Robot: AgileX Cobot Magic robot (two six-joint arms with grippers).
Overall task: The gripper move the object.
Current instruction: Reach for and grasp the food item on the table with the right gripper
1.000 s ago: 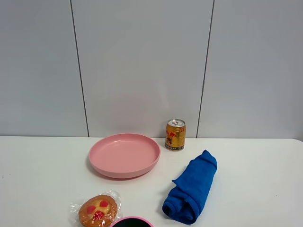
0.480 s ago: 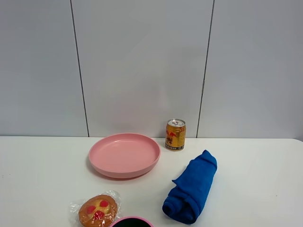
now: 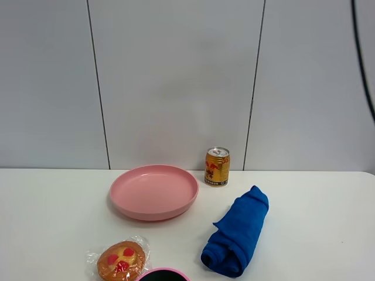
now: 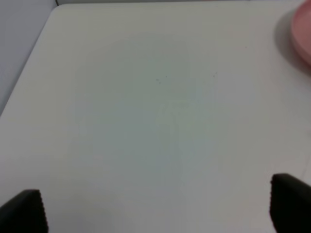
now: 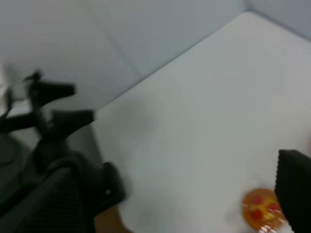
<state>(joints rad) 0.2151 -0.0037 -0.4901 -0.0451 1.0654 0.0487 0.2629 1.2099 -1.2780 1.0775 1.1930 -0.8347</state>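
Note:
The object, a round golden-brown pastry [image 3: 121, 260] with red jam spots in clear wrap, lies on the white table near the front edge, left of centre. It also shows in the blurred right wrist view [image 5: 262, 211], far from that gripper. Neither gripper shows in the exterior view. My left gripper [image 4: 156, 209] is open and empty over bare table at the left side. Its two black fingertips [image 4: 24, 212] stand wide apart. My right gripper [image 5: 163, 216] is held high. Both black fingers show, at the frame's edges, with nothing between the jaws.
A pink plate [image 3: 125, 205] sits behind the pastry, and its rim shows in the left wrist view [image 4: 303, 34]. A gold can [image 3: 217, 167] stands behind it. A rolled blue cloth [image 3: 237, 233] lies to the right. A pink-rimmed dark thing [image 3: 163, 274] is at the front edge. A black cable [image 3: 363, 58] hangs top right.
A black cable has come into the top right of the exterior view. The pastry, plate, can and cloth have not moved.

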